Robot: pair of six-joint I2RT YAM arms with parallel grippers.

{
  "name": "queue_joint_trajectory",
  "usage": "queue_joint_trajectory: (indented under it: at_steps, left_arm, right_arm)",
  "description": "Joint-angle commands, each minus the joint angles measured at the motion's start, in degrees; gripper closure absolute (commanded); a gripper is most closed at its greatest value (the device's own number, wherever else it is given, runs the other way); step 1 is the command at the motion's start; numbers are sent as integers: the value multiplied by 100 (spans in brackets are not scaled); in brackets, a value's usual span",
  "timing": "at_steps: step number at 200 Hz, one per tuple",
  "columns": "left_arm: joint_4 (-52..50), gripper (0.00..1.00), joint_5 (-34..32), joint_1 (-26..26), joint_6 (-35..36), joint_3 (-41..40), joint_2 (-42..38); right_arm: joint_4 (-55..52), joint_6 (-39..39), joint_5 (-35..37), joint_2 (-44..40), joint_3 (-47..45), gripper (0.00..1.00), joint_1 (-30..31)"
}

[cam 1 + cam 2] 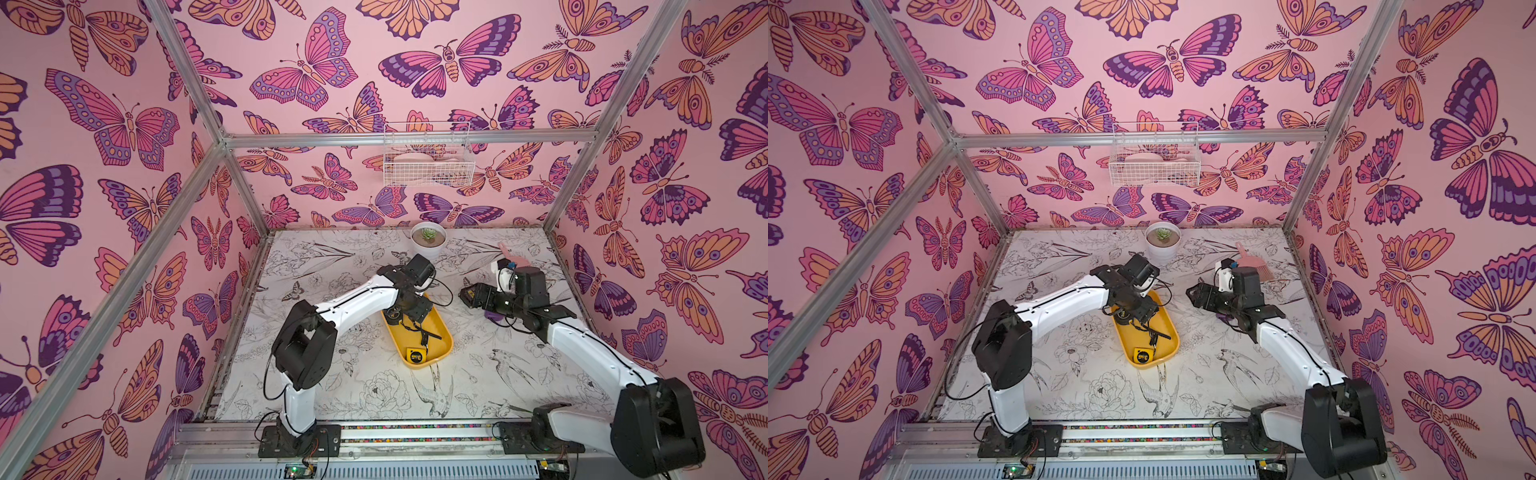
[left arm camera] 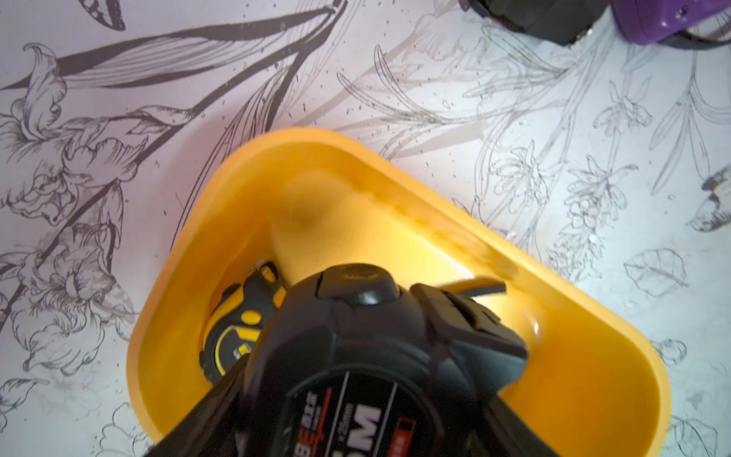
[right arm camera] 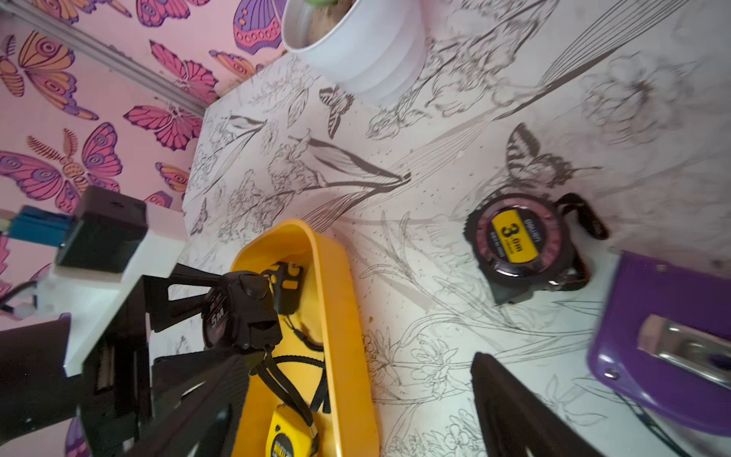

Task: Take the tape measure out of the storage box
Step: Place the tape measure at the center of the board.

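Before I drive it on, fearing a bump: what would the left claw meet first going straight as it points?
Probably the tray floor: the left claw, shut on a black tape, points down into it. Depth unclear; a yellow tape lies beside.

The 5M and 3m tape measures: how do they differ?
The 5M tape measure is mostly black; the 3m tape measure has a pink face and yellow label. The left claw grips the 5M one at the storage box; the 3m one lies on the table. Both have black straps.
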Motion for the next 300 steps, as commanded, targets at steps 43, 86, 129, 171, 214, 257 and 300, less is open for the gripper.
queue_joint_trajectory:
  at_steps: [43, 86, 129, 171, 214, 257, 300]
  left_arm:
    - [-20, 37, 553, 20, 442, -342, -653]
    - [-10, 37, 669, -48, 611, -230, -738]
    - [20, 36, 493, -199, 711, -166, -805]
    - [259, 36, 372, -231, 709, -218, -981]
    - [429, 35, 370, -235, 781, -211, -858]
    - [753, 35, 250, -235, 896, -127, -728]
    - [1110, 35, -9, -235, 1010, -98, -704]
  right_arm:
    - [900, 588, -2787, 1242, 551, 17, 81]
    - [672, 509, -2921, 1606, 800, 19, 425]
    - [682, 621, -2908, 1952, 861, 22, 544]
    - [1221, 1005, -3042, 2093, 770, 28, 568]
    - [1470, 1209, -3224, 2086, 845, 30, 724]
    - [1377, 1239, -3369, 2107, 885, 36, 844]
    - [1398, 1308, -3451, 2061, 833, 45, 864]
